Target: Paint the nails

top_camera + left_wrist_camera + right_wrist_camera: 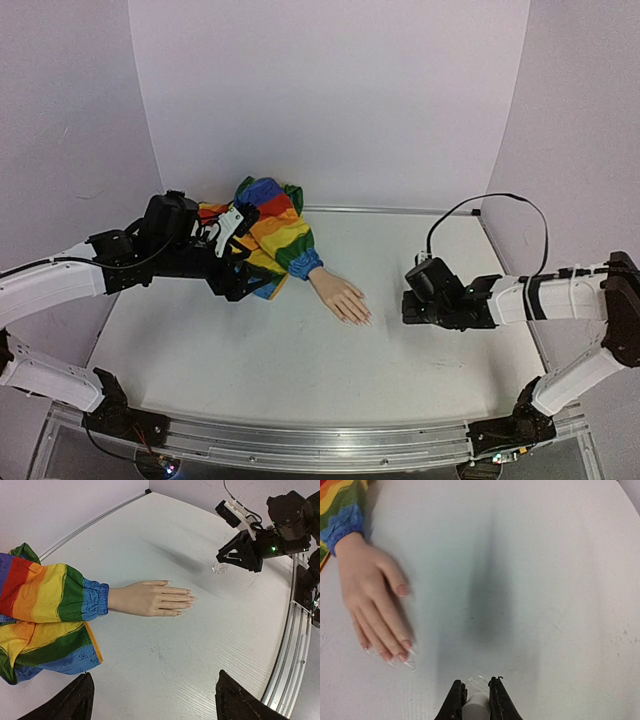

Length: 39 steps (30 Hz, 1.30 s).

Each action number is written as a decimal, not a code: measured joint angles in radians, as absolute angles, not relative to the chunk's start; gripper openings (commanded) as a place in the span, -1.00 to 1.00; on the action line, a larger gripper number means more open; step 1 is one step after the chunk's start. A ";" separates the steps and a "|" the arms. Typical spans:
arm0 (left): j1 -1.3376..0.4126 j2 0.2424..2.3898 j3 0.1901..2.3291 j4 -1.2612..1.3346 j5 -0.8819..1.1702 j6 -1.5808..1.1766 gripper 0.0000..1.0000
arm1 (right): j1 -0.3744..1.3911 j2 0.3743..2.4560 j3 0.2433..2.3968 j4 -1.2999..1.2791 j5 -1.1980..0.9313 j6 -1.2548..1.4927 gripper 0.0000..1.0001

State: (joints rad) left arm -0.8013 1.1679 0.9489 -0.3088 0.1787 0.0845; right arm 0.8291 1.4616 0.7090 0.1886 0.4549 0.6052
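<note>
A peach mannequin hand (340, 297) lies flat on the white table, wearing a rainbow-striped sleeve (272, 232). Its pale nails (188, 598) tip the fingers and point toward the right arm; they also show in the right wrist view as nails (400, 656). My left gripper (155, 700) is open and empty, hovering by the sleeve (45, 605), with bare table between its fingers. In the top view the left gripper (238, 278) sits at the sleeve's near edge. My right gripper (476, 700) is shut on a small clear bottle (478, 686) by its white cap, right of the fingertips; from above, the right gripper (408, 305) is low to the table.
White backdrop walls close the table at the back and both sides. A metal rail (300, 445) runs along the near edge. A black cable (470, 205) loops above the right arm. In the left wrist view the bottle (220, 568) hangs beneath the right arm's fingers.
</note>
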 measured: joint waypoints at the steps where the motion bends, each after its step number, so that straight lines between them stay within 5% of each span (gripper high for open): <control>1: -0.801 1.168 0.949 -0.309 0.179 0.084 0.69 | 0.817 1.441 0.691 0.187 0.465 0.620 -1.00; 22: -0.801 1.168 0.949 -0.309 0.179 0.078 0.68 | 0.740 1.405 0.558 0.212 0.562 0.814 -0.90; 35: -0.802 1.168 0.949 -0.309 0.179 0.078 0.69 | 0.733 1.359 0.553 0.214 0.554 0.822 0.28; 39: -0.801 1.168 0.949 -0.310 0.173 0.078 0.71 | 0.730 1.243 0.596 0.147 0.567 0.782 0.86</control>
State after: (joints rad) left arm -0.8013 1.1683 0.9493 -0.3096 0.1734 0.0784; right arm 0.7296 1.2434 0.5964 0.1471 0.5674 0.7822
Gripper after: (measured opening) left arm 0.847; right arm 0.736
